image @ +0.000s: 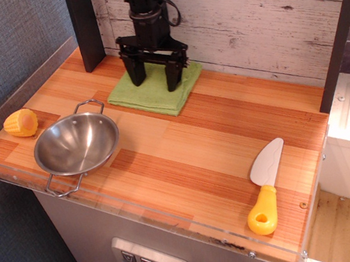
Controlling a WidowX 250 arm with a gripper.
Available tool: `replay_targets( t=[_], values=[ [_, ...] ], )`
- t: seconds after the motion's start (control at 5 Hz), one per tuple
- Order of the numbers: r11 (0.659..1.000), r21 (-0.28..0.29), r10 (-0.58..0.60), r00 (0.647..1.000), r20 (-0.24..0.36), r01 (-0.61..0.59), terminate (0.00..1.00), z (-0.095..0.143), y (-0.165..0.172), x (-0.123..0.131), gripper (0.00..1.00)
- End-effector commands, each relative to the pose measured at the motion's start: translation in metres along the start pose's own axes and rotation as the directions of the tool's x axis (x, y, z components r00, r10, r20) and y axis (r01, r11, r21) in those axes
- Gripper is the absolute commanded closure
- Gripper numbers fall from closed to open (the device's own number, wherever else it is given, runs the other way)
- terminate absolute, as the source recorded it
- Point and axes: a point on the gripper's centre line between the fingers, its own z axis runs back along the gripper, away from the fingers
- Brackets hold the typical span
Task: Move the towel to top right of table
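Note:
The light-green folded towel (pixel 151 95) lies flat at the back of the striped wooden table (pixel 184 149), left of the middle, near the white plank wall. My black gripper (pixel 155 86) stands straight down over the towel's far half with its two fingers spread wide. Both fingertips (pixel 136 79) rest on or just above the cloth. Nothing is held between them.
A steel bowl (pixel 77 144) with wire handles sits at the front left, a yellow corn piece (pixel 21 123) beside it. A knife with a yellow handle (pixel 265 187) lies at the front right. A dark post (pixel 86 26) stands at the back left. A clear acrylic rim edges the table.

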Motion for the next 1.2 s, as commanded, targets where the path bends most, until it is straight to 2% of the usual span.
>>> replay_targets(
  t=[0.0, 0.4, 0.6, 1.0],
  values=[
    [0.996, -0.030, -0.083, 0.996, 0.025, 0.084, 0.00, 0.003, -0.071, 0.009, 0.00],
    [0.993, -0.048, -0.107, 0.992, 0.061, 0.110, 0.00, 0.012, -0.123, 0.023, 0.00],
    [0.992, -0.043, -0.113, 0.991, 0.070, 0.116, 0.00, 0.016, -0.138, 0.023, 0.00],
    [0.998, 0.002, -0.068, 0.996, 0.059, 0.067, 0.00, 0.020, -0.138, 0.014, 0.00]
  ],
)
